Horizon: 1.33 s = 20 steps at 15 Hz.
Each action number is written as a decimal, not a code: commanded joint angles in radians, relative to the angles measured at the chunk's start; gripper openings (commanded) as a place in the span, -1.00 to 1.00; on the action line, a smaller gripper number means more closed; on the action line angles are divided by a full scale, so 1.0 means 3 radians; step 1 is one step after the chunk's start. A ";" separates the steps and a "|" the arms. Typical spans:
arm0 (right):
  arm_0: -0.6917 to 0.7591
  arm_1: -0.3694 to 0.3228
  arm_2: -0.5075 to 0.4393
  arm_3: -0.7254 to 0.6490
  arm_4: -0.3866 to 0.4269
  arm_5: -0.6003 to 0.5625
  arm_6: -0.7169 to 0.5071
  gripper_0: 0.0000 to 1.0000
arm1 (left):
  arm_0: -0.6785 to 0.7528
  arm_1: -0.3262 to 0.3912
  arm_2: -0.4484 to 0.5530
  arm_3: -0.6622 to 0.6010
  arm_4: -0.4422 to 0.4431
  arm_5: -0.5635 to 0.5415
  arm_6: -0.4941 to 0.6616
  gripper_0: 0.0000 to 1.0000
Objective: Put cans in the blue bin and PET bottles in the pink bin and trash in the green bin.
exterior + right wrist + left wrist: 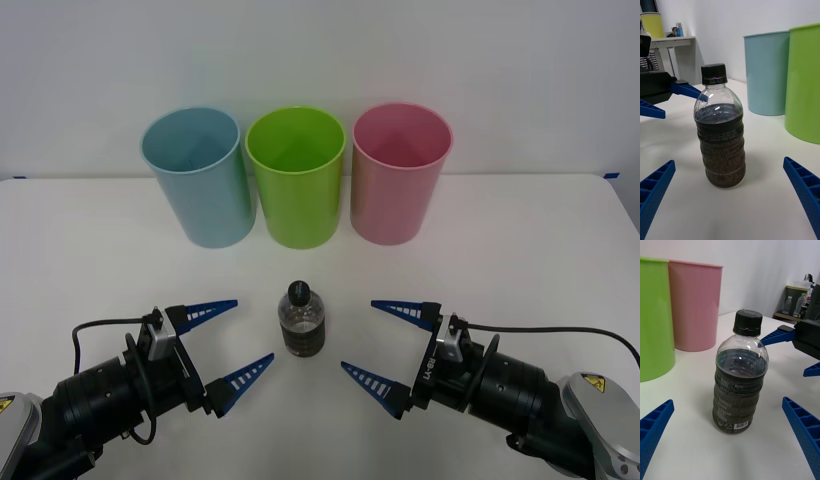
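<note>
Nearest you are your two pincers, low at the front of the white surface (520, 230), one on each side of the bottle (302, 320). Your left pincer (230, 342) sits just left of the bottle with its blue ribbed fingers (655, 427) spread wide, holding nothing. Your right pincer (390, 343) mirrors it just right of the bottle, fingers (805, 187) equally wide apart and empty. Neither touches the bottle.

The bottle stands upright between them, black cap on, a dark band wrapping its lower body, clear plastic above.

Beyond the bottle, three bins stand upright in a row against the wall. The green bin (296, 180) is straight behind the bottle. The blue bin (198, 180) is behind and to the bottle's left, just beside the green one. The pink bin (398, 175) is behind and to the bottle's right, close on the green bin's other side. From your front view, what you can see of the bins' insides looks bare.
</note>
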 commanded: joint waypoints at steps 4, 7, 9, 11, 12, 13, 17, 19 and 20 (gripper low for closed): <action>0.0000 0.0000 0.0000 0.0000 0.0000 0.0000 0.0000 1.00 | 0.0005 0.0072 0.0004 0.0000 0.0073 -0.0016 0.0010 1.00; 0.0000 0.0000 0.0000 0.0000 0.0000 0.0000 0.0000 1.00 | 0.0005 0.0189 0.0004 0.0000 0.0150 -0.0031 0.0026 1.00; 0.0000 0.0000 0.0000 0.0000 0.0000 0.0000 0.0000 1.00 | 0.0015 0.0271 0.0004 0.0000 0.0221 -0.0051 0.0036 1.00; 0.0000 0.0000 0.0000 0.0000 0.0000 0.0000 0.0000 1.00 | 0.0026 0.0353 0.0019 -0.0005 0.0277 -0.0077 0.0036 1.00; 0.0000 0.0000 0.0000 0.0000 0.0000 0.0000 0.0000 1.00 | 0.0041 0.0394 0.0045 -0.0005 0.0303 -0.0092 0.0036 1.00; 0.0000 0.0000 0.0000 0.0000 0.0000 0.0000 0.0000 1.00 | 0.0061 0.0440 0.0075 -0.0016 0.0308 -0.0118 0.0036 1.00; 0.0000 0.0000 0.0000 0.0000 0.0000 0.0000 0.0000 1.00 | 0.0225 0.0603 0.0208 -0.0200 0.0349 -0.0149 0.0097 1.00; 0.0000 0.0000 0.0000 0.0000 0.0000 0.0000 0.0000 1.00 | 0.0327 0.0670 0.0300 -0.0317 0.0354 -0.0143 0.0143 1.00; 0.0000 0.0000 0.0000 0.0000 0.0000 0.0000 0.0000 1.00 | 0.0378 0.0690 0.0367 -0.0384 0.0354 -0.0149 0.0164 1.00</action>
